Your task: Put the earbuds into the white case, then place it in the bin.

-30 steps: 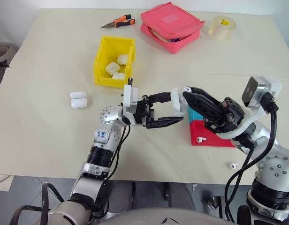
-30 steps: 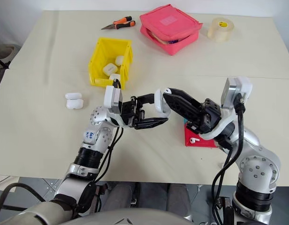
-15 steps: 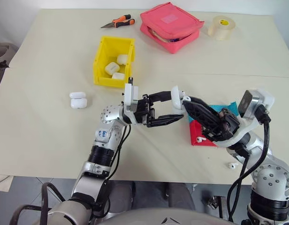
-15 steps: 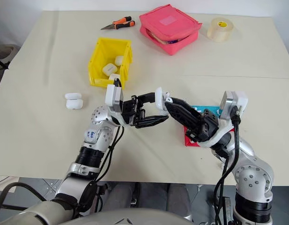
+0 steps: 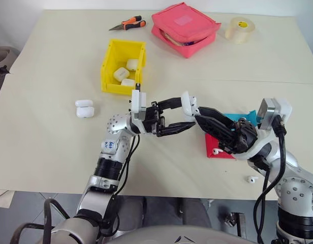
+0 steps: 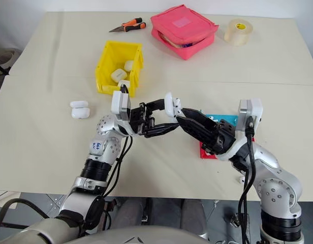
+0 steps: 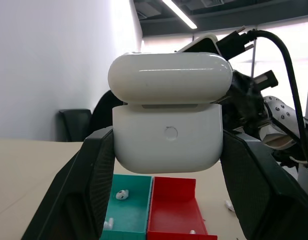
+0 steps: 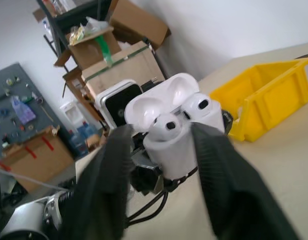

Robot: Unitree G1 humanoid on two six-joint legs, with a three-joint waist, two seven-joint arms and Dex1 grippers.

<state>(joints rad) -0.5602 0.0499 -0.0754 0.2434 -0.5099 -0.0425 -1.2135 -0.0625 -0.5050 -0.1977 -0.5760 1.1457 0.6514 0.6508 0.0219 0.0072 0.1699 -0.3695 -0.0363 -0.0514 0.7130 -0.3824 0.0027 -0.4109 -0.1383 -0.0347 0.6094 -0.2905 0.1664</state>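
The left gripper (image 5: 183, 118) was clamped tight on the white case (image 5: 187, 101), which it held in the air above the table (image 5: 55, 147) with the lid flipped up. In the left wrist view the case (image 7: 167, 140) sat squarely between the two black fingers (image 7: 89, 185), lid raised above the body. Directly opposite, the right gripper (image 5: 199, 113) had its fingertips at the case; in the right wrist view its fingers (image 8: 106, 170) stood apart on either side of the open case (image 8: 171, 130), gripping nothing, with two earbuds (image 8: 166, 124) seated in the wells of the case.

Beyond the left gripper, well apart from it, the bin (image 5: 112, 76) rested on the table with three other white cases (image 5: 121, 74) inside. One more case (image 5: 85, 108) lay on the table out to the far side of the left arm. Below and behind the right gripper sat the red-and-blue tray (image 5: 220, 150), with one earbud (image 5: 216, 150) in its red half; another loose earbud (image 5: 252, 179) lay on the table near the right arm. At the far edge of the table were a pink pouch (image 5: 184, 28), a roll of tape (image 5: 240, 29) and orange-handled pliers (image 5: 129, 23)
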